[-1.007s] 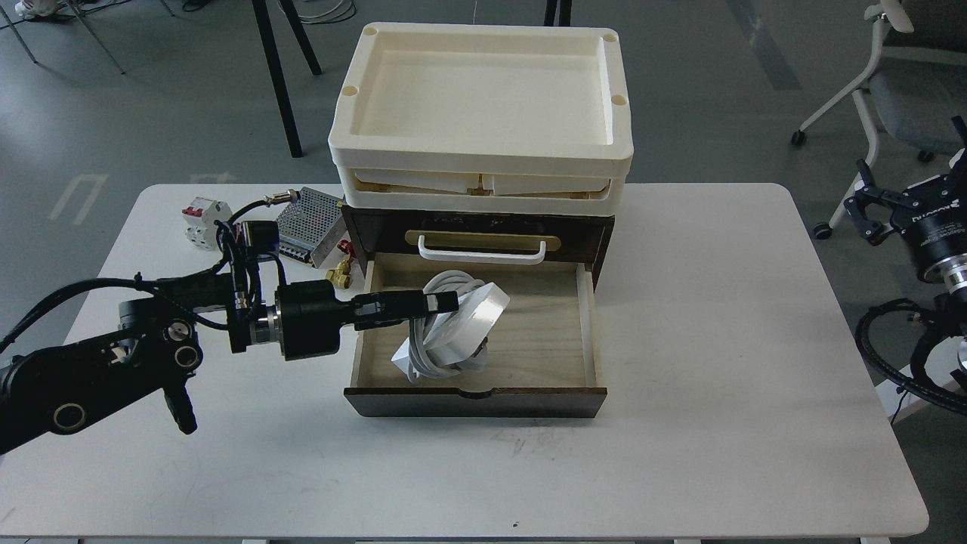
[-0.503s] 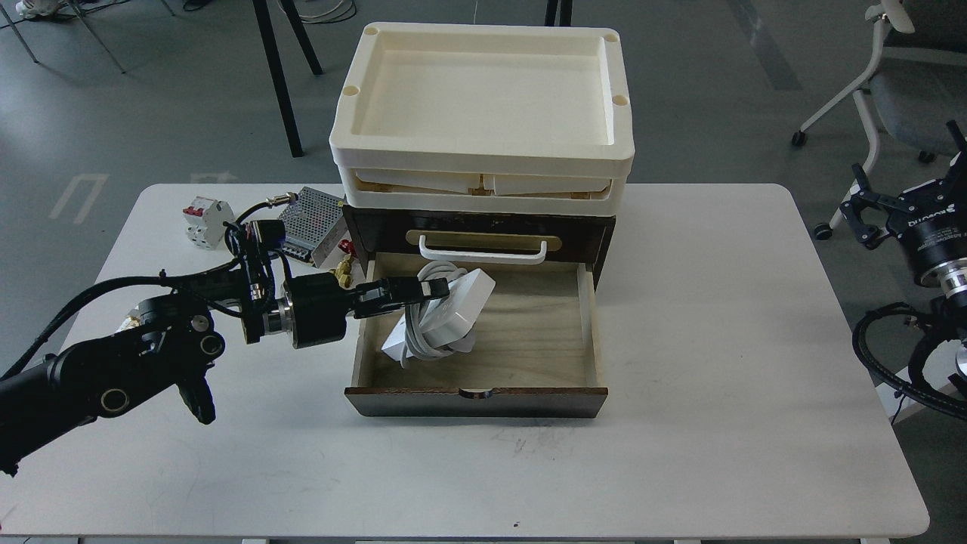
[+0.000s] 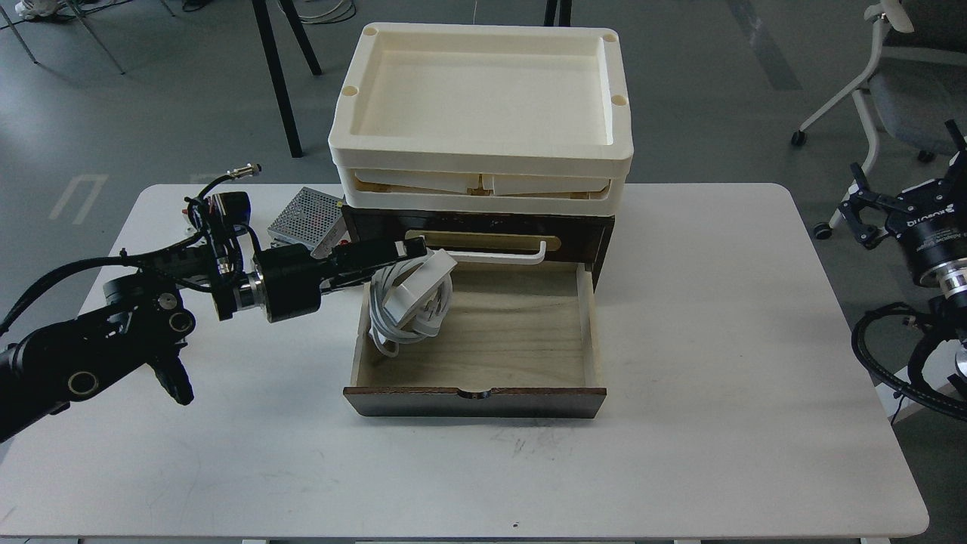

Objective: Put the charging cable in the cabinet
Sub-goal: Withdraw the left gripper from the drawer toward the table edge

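Note:
The cabinet (image 3: 597, 234) is a dark brown box at the middle of the table, with its pale wood drawer (image 3: 521, 332) pulled out toward me. The upper drawer's white handle (image 3: 498, 258) is above it. My left gripper (image 3: 414, 248) reaches in from the left and is shut on the charging cable (image 3: 414, 293), a white power strip wrapped in its thick cord. It hangs tilted over the drawer's back left corner, with cord loops (image 3: 385, 332) drooping by the left wall. My right gripper (image 3: 867, 205) is off the table's right edge, open and empty.
Two cream plastic trays (image 3: 483, 151) are stacked on top of the cabinet. A perforated metal power supply box (image 3: 304, 219) lies left of the cabinet, behind my left arm. The white table (image 3: 718, 340) carries the cabinet. An office chair (image 3: 899, 91) stands at the back right.
My left gripper has moved left and back with the charging cable, from the drawer's middle to its back left corner. The right gripper has barely moved.

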Controlling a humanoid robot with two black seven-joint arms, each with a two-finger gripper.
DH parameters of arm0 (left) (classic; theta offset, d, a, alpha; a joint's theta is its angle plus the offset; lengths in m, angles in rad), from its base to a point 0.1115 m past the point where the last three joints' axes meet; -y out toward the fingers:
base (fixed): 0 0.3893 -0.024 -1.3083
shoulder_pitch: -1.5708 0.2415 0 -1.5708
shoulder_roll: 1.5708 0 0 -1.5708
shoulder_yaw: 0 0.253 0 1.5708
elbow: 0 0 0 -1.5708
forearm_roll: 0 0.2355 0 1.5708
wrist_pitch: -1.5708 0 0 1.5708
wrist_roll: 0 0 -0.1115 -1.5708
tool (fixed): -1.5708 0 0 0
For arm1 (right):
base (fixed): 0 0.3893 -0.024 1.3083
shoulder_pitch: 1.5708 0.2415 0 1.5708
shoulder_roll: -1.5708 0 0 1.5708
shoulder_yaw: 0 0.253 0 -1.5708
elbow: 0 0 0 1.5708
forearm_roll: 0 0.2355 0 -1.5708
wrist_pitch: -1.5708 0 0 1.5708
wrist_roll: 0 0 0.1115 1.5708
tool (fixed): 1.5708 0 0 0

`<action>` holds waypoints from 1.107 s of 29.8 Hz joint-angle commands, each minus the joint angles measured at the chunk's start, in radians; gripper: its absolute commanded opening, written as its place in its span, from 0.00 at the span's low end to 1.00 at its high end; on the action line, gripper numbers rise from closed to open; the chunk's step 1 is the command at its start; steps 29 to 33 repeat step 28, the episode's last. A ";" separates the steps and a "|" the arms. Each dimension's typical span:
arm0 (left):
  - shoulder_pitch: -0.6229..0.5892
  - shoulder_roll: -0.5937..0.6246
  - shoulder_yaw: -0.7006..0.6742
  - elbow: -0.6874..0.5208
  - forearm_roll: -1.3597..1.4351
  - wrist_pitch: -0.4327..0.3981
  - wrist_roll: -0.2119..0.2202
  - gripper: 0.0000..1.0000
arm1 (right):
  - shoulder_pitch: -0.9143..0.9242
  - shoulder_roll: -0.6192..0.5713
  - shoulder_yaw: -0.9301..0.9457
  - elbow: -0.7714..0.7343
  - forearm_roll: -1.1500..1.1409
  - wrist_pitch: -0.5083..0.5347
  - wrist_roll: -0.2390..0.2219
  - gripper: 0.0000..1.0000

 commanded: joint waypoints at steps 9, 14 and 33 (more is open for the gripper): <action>-0.002 0.063 -0.057 -0.009 -0.095 -0.048 0.000 0.98 | 0.001 0.005 0.000 0.000 0.000 0.000 0.000 1.00; 0.006 0.173 -0.232 0.039 -0.458 -0.048 0.000 0.99 | 0.012 0.005 0.000 0.011 0.000 0.001 0.000 1.00; 0.006 0.034 -0.292 0.505 -1.218 -0.048 0.000 0.99 | 0.224 0.085 -0.018 0.035 -0.023 0.022 0.000 1.00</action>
